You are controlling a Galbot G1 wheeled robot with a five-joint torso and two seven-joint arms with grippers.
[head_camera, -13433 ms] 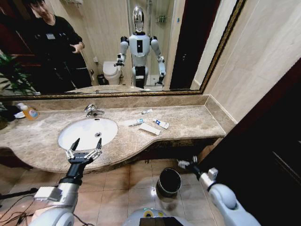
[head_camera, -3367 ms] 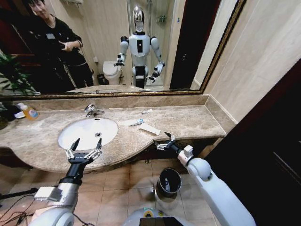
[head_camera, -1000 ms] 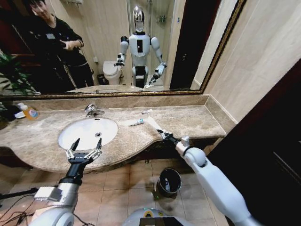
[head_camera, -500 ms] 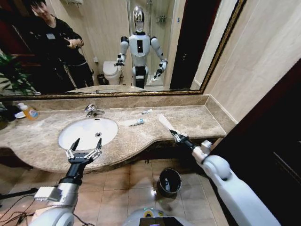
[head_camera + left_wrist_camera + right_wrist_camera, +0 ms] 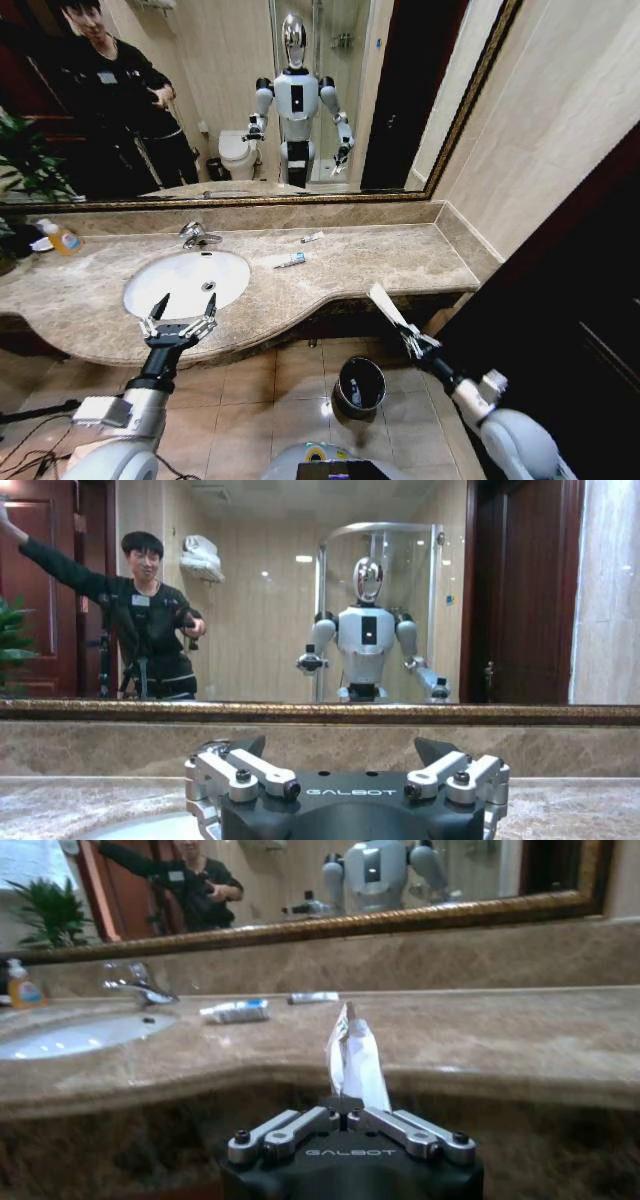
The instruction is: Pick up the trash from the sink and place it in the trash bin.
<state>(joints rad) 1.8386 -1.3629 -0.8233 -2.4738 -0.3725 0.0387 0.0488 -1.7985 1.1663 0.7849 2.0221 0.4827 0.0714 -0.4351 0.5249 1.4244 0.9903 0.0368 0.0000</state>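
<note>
Nearest, on the tiled floor: trash bin (image 5: 360, 385), small round black bucket with a shiny metal rim, something small and pale already inside. Right gripper (image 5: 410, 339) hangs off the desk edge, above and just to the right of the bin, clamped on the flat white packet (image 5: 386, 303). Packet is pinched at its lower end so the thin, stiff-looking strip sticks up and tilts; in the right wrist view the packet (image 5: 352, 1061) rises straight out of the closed right gripper (image 5: 349, 1114) — likely held by one end so it drops clean once over the bin.

Left gripper (image 5: 178, 327) idles at the front rim of the desk, just before the sink (image 5: 186, 281), fingers (image 5: 258, 769) spread wide, holding nothing.

Sink: wide oval glossy white basin, looks bare inside, set in beige-brown veined marble. Chrome faucet (image 5: 196, 234) behind it.

Farther back on the desk, two small tubes remain: white one with blue mark (image 5: 291, 260), smaller one (image 5: 313, 237) near the mirror. Both well apart from the gripper. Orange soap bottle (image 5: 60, 237) at the far left.
</note>
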